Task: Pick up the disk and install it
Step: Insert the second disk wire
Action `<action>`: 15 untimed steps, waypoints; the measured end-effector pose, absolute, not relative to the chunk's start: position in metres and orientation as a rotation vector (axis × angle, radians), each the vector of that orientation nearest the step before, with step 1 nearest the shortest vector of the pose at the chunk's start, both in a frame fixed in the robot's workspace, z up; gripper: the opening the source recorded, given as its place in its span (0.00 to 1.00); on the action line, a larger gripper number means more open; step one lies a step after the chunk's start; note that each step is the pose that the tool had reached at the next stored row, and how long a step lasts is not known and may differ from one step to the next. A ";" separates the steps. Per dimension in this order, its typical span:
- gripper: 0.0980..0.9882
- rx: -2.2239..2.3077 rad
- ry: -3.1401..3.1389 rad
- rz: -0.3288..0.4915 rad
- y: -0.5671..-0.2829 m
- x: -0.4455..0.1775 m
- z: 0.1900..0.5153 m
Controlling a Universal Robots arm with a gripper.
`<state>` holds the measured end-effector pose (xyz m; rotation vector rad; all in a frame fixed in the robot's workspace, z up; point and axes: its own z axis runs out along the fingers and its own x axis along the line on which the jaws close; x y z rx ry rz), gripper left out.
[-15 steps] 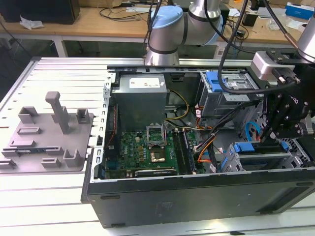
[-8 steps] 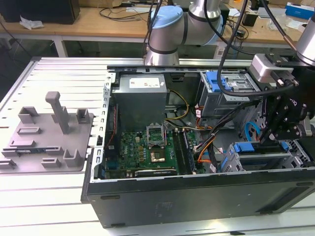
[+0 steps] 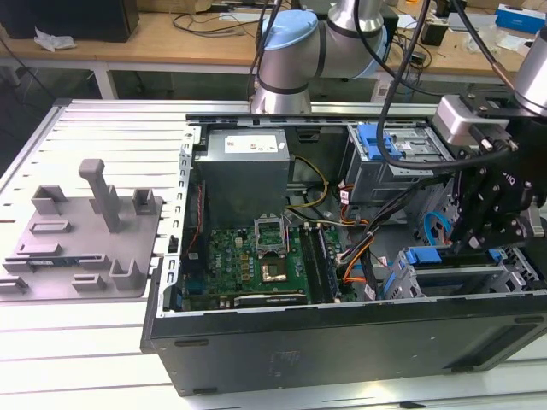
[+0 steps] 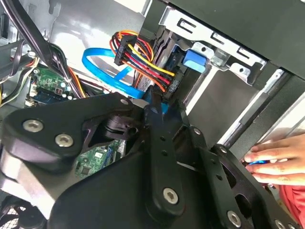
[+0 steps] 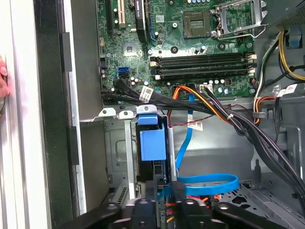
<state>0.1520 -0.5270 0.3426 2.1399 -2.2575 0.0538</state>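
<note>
My black pincer (image 3: 479,243) is lowered into the open grey computer case (image 3: 342,342), above the blue-framed disk (image 5: 152,143) seated in its metal bay; jaws slightly open and opening.

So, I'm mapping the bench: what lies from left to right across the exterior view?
Grey fixture plate → green motherboard → orange cables → gripper at the drive cage.

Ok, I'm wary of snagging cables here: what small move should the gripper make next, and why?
Probably lift up, clear of the disk and its bay. The gripper sits at the bay, right beside the cables, and a hand rests close by.
</note>
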 end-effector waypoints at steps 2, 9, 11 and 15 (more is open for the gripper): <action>0.22 2.141 -2.258 0.056 -0.525 0.152 0.348; 0.22 2.142 -2.260 0.060 -0.517 0.152 0.359; 0.22 2.142 -2.260 0.061 -0.514 0.152 0.360; 0.01 2.141 -2.259 0.063 -0.509 0.152 0.360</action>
